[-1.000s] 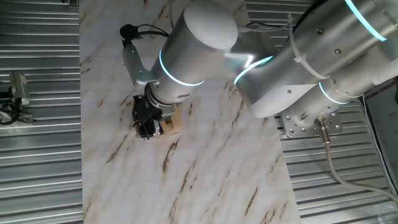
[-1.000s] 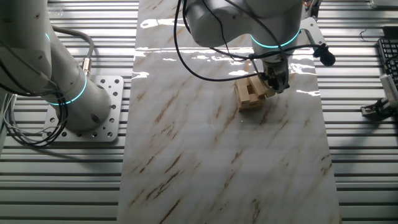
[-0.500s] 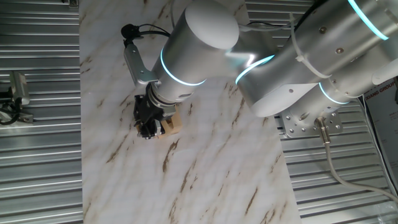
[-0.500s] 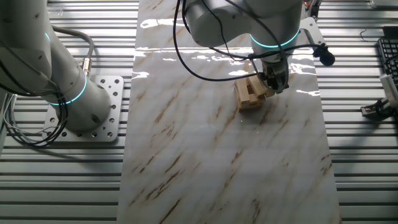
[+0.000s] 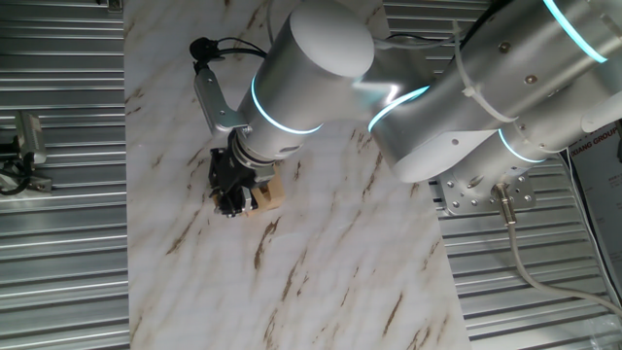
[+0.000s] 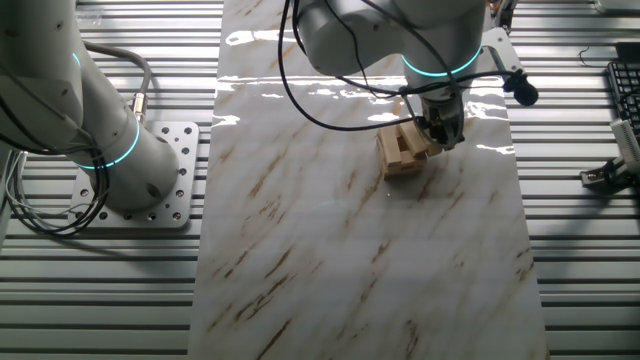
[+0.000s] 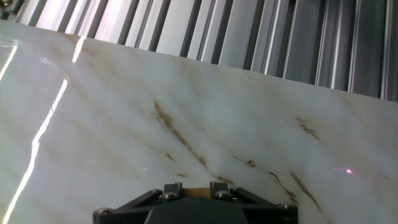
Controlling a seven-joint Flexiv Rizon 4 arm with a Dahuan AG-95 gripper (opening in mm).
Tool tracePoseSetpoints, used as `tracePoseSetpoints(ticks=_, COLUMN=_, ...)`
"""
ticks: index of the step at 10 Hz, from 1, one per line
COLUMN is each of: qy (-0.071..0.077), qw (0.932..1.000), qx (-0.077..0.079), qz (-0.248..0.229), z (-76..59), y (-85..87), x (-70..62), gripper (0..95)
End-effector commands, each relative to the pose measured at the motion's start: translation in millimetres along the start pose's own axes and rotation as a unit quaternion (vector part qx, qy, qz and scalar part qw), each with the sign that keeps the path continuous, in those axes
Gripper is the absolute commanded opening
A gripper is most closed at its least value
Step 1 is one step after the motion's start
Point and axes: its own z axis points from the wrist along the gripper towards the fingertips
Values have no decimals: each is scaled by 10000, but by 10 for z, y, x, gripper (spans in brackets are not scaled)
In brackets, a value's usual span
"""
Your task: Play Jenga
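Note:
The Jenga stack [image 6: 399, 151] is a low pile of tan wooden blocks on the marble table [image 6: 340, 250], toward its far right. In one fixed view only a corner of the stack [image 5: 269, 195] shows beside the black gripper [image 5: 229, 192]. The gripper [image 6: 441, 127] stands against the stack's right side at block height. In the hand view, a strip of tan block [image 7: 195, 190] fills the gap between the two fingers [image 7: 172, 187], so the gripper [image 7: 195, 186] is shut on it. The arm hides most of the stack in only one fixed view.
The marble slab [image 5: 321, 272] lies over ribbed metal flooring [image 5: 58, 243]. The arm's base plate [image 6: 150, 170] stands left of the slab. A keyboard edge [image 6: 625, 90] and a small device [image 6: 610, 173] lie to the right. The table's far edge [image 7: 249, 71] is close ahead.

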Motion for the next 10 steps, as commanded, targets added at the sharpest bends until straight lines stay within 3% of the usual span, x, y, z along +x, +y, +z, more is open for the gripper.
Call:
tracePoseSetpoints(ticks=1, qy=6, qw=10000, qx=-14, qz=0, z=6, y=3, x=-16, gripper=0)
tracePoseSetpoints(ticks=10, qy=26, qw=10000, qx=-30, qz=13, z=3, y=6, x=-89, gripper=0)
